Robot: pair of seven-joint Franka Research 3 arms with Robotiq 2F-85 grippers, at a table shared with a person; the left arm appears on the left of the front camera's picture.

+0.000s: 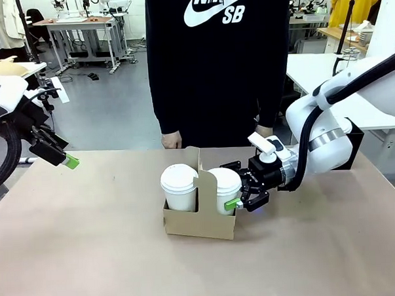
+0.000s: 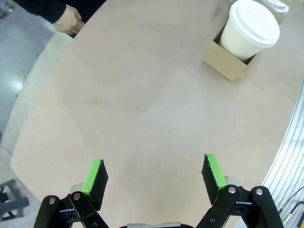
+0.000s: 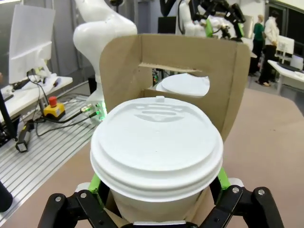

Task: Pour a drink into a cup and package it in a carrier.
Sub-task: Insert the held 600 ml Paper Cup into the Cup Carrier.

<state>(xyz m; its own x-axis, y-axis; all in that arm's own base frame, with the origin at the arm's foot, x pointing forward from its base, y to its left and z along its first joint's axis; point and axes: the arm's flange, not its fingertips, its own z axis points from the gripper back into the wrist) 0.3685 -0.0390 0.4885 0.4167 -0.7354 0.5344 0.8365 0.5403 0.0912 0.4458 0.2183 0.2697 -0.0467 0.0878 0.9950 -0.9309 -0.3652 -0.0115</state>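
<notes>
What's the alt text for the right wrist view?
A white lidded paper cup sits in a brown cardboard carrier, between the open green-padded fingers of the right end effector. Behind the carrier's upright handle, a second white lid shows through the cutout.

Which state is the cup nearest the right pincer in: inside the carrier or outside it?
Inside: the cup stands upright in the carrier, beside its handle, between the right pincer's open fingers.

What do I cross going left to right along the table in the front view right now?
left gripper → left cup → carrier handle → right cup → right gripper, jaws open around that cup.
</notes>
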